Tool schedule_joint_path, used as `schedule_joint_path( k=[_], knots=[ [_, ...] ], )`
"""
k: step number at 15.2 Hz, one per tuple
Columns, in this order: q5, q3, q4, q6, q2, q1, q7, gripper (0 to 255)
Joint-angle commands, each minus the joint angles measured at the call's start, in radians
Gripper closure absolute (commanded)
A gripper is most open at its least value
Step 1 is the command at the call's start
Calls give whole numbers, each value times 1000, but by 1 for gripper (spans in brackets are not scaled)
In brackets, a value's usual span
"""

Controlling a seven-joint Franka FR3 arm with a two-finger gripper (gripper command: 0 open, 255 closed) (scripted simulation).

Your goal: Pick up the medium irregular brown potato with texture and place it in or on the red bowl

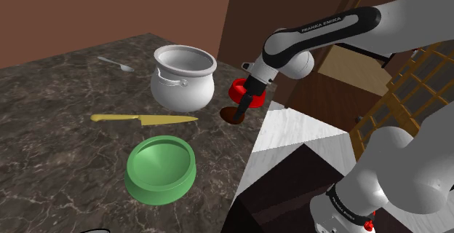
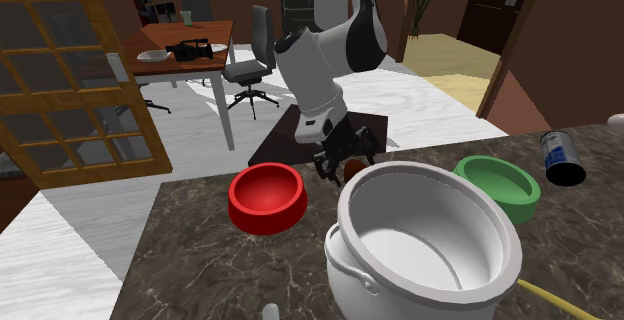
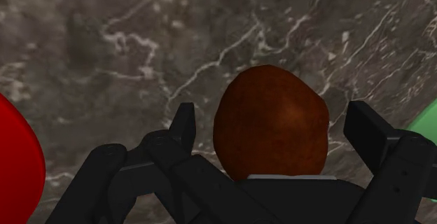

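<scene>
- While the gripper [image 1: 243,109] is hovering low at the middle right of the shoulder view, the task is sitting at the grasp step. The potato [image 3: 272,128] is lying on the counter [image 1: 58,129] between the two fingers [image 3: 183,126]. They are standing spread, with a strip of counter showing on either side of it, so nothing is being pinched yet.
- In the second exterior view the potato is peeking out at the centre of the frame, and the red bowl [image 2: 262,216] is sitting just left of it, near but apart.
- The next move, as I judge it, is calling for the fingers to close squarely on the potato's widest flanks. After that comes a lift and a short sideways carry, clearing the bowl's rim.
- The potato is looking rounded and slightly lumpy, reddish brown with a dull, mottled skin, and its curved sides are likely to roll under an off-centre squeeze.
- The red bowl is showing a smooth, glossy, thick low wall and a wide mouth.
- The counter is reading as dark stone with pale veins.
- Left of centre in the shoulder view, a round-bellied white pot [image 1: 182,89], a yellow knife [image 1: 142,119] and a green bowl [image 1: 149,184] are standing well clear.
</scene>
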Motion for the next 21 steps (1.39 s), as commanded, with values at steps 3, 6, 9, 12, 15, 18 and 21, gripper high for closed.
schedule_joint_path(
  k=[3, 6, 9, 12, 15, 18, 21],
  knots=[
    [0, 0, 0, 0, 0, 0, 0, 255],
    [0, 0, 0, 0, 0, 0, 0, 255],
    [0, 0, 0, 0, 0, 0, 0, 255],
    [-9, 1, 4, -11, -10, -2, 10, 255],
    [-33, 2, 18, -46, -38, -7, 40, 255],
    [-55, 5, 34, -81, -64, -12, 67, 255],
    [-74, 7, 52, -117, -87, -17, 93, 255]
  ],
)
